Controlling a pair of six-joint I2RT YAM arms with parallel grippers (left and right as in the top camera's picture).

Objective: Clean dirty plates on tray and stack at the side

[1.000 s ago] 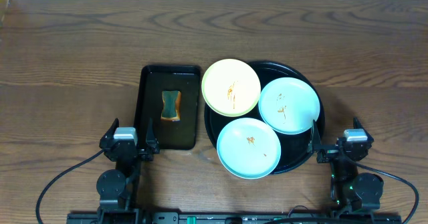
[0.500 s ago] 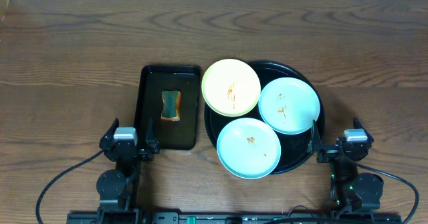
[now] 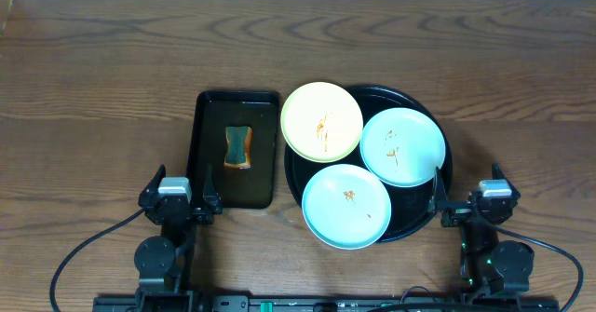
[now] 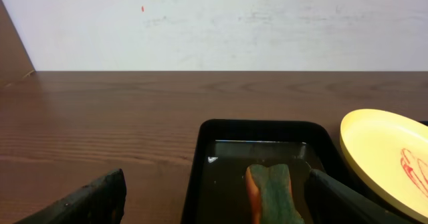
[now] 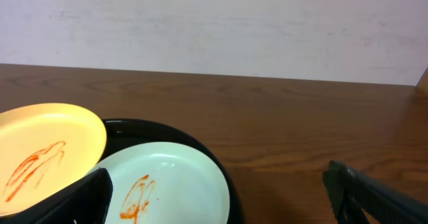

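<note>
No legible text, label, brand name, number or sign appears in any view. The only markings are irregular orange-brown smears at the centres of the pale yellow round plate [image 3: 321, 121], the right-hand pale mint-blue round plate [image 3: 401, 146] and the near pale mint-blue round plate [image 3: 346, 206]; none of these forms a character. A small red speck [image 4: 142, 9] on the white wall [image 4: 267, 23] is too small to read as a sign.

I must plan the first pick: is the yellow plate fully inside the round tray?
No, partly out. In the overhead view the yellow plate overhangs the upper-left rim of the tray.
</note>
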